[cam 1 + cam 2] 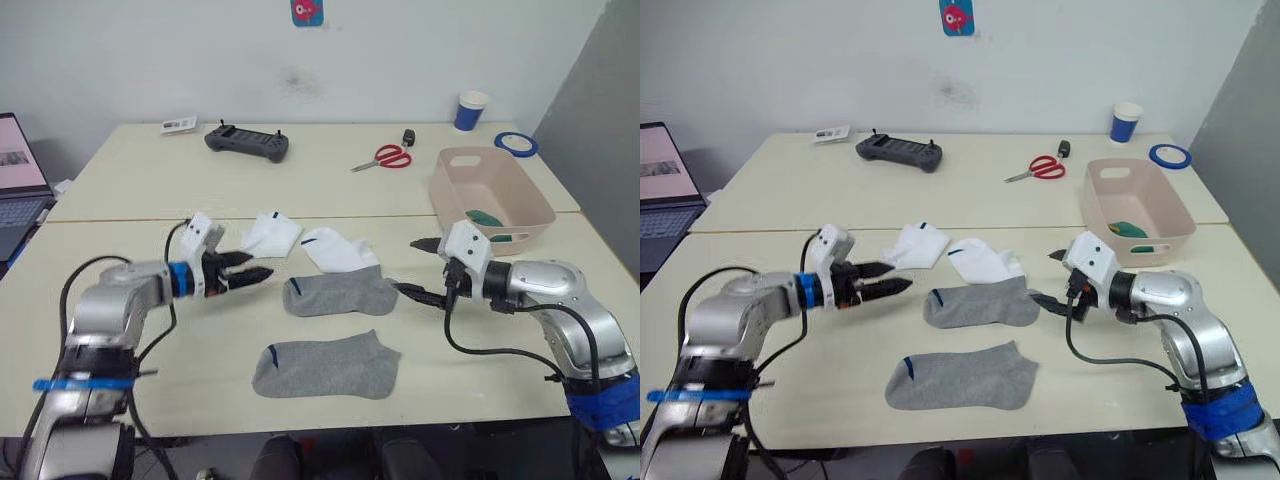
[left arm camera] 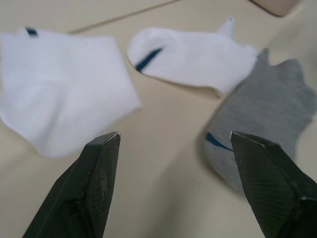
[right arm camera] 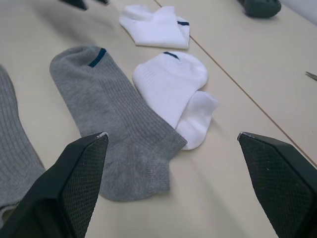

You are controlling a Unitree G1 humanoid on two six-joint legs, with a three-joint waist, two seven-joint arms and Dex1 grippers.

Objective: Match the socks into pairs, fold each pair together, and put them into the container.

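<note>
Two grey socks lie on the table, one [image 1: 340, 292] between my grippers and one [image 1: 325, 365] nearer the front edge. Behind them lie two white socks, one [image 1: 272, 234] bunched flat and one [image 1: 338, 250] touching the farther grey sock. My left gripper [image 1: 260, 265] hovers open just left of the farther grey sock, pointing at the white socks [image 2: 64, 89]. Open as well, my right gripper [image 1: 415, 268] stands at that grey sock's right end [image 3: 114, 119]. The pink container [image 1: 490, 195] sits at the back right with something dark green [image 1: 487, 217] inside.
Red scissors [image 1: 383, 157], a black controller [image 1: 247, 141], a blue cup [image 1: 471, 110], a blue tape roll [image 1: 515, 144] and a small card [image 1: 178, 125] lie on the far table. A laptop [image 1: 20, 185] stands at the far left.
</note>
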